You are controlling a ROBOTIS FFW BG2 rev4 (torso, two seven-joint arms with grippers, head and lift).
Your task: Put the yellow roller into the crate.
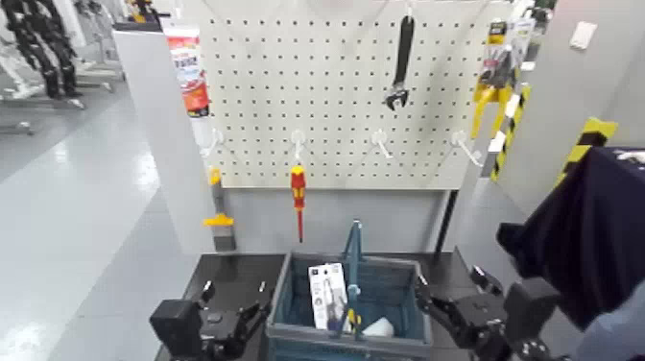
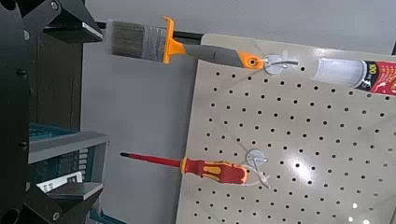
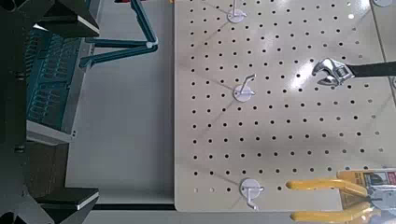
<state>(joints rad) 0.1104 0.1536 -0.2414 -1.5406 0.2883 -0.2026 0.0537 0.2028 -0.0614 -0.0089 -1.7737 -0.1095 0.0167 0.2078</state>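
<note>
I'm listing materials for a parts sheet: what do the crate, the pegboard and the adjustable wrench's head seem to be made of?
Crate: matte blue-grey plastic, judging by its moulded, slotted sides.
Pegboard: probably painted metal, smooth cream with a soft sheen around the punched holes, though coated board is possible.
Wrench head: likely bare metal, silvery with bright highlights.
</note>
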